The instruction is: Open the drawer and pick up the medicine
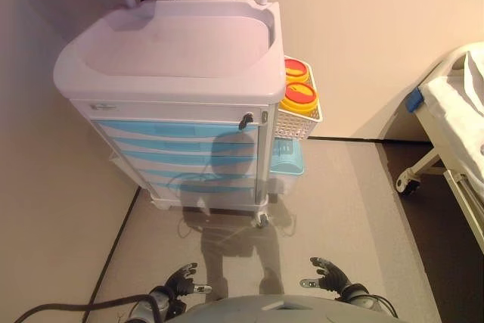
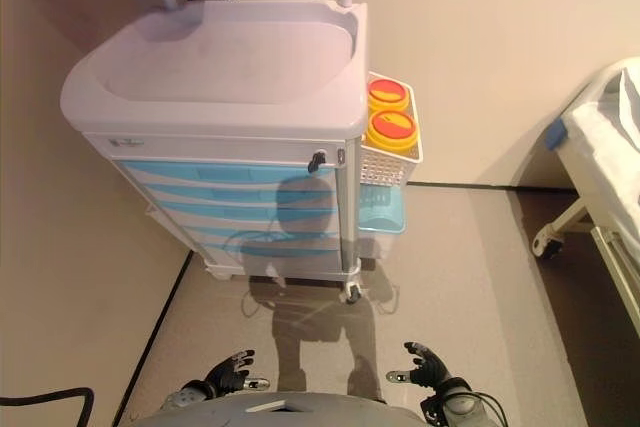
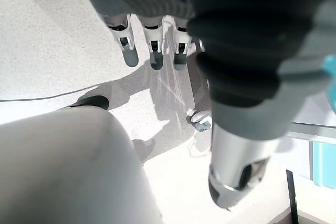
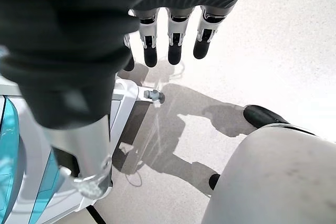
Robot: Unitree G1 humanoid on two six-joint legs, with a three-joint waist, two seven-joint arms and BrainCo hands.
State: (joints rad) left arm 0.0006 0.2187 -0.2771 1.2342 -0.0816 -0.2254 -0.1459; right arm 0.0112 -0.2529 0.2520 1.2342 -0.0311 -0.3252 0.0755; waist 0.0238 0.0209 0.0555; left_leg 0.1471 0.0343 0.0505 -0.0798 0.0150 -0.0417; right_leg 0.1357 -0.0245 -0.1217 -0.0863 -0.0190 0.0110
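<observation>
My left hand (image 1: 181,281) and right hand (image 1: 330,273) hang low in front of me, fingers loosely spread and holding nothing, well apart from the cart (image 1: 174,81) ahead. The cart's blue drawers (image 1: 178,149) are all closed, so I cannot see any medicine. A white basket (image 1: 299,122) on the cart's right side holds 2 yellow tubs (image 1: 299,96) with red lids. A bed (image 1: 461,126) stands at far right.
</observation>
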